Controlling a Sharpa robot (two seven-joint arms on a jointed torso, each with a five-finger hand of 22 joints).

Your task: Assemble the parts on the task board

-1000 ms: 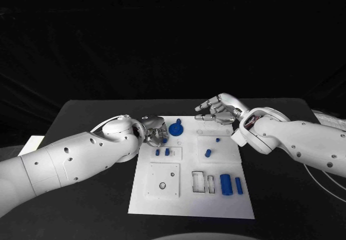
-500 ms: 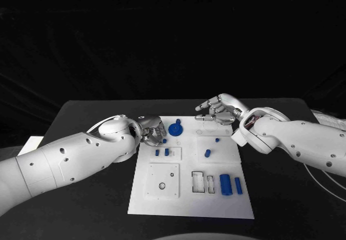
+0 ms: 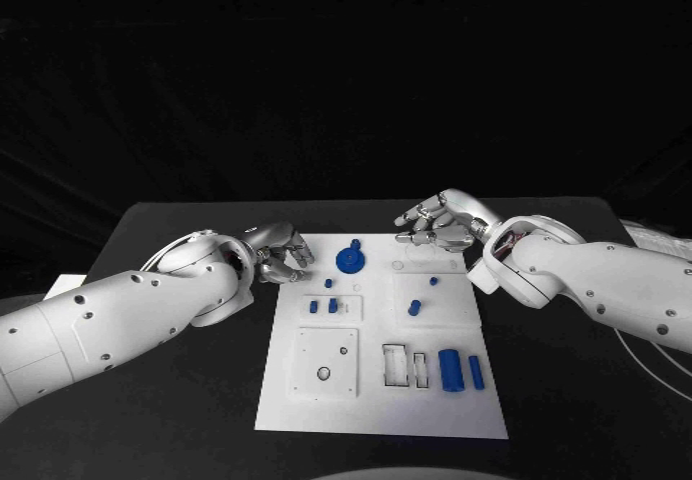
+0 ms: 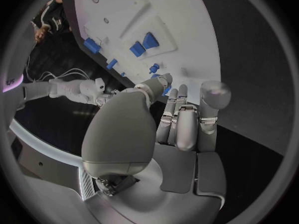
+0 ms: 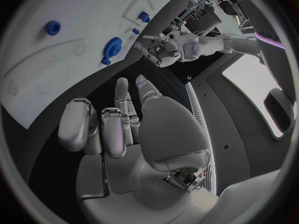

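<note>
At the far left edge of the task board (image 3: 378,400), the left hand (image 3: 277,252) hangs over the black table (image 3: 173,420) with its fingers curled loosely and nothing between them, as the left wrist view also shows; whether it counts as closed or merely relaxed I cannot tell for certain, but it holds no part. Across the board's far edge the right hand (image 3: 441,222) hovers with its fingers bent and slightly apart, also empty, its arm reaching in from the right side.

Just beside the left hand, a blue gear (image 3: 349,260) sits on the board near the far edge, seemingly placed on its spot. Nearer the middle, two small blue pegs (image 3: 325,306) stand in a recessed block, and a short blue piece (image 3: 415,307) stands to their right with a smaller one beyond it. Toward the near right corner, a thick blue cylinder (image 3: 451,369) and a thinner blue bar (image 3: 477,371) lie loose on the board, right beside two empty rectangular slots (image 3: 405,366). A square plate with holes (image 3: 329,362) also looks unfilled.

By my judgement the task is partly done: the gear and pegs appear set, while the cylinder, the bar and the open slots remain.
</note>
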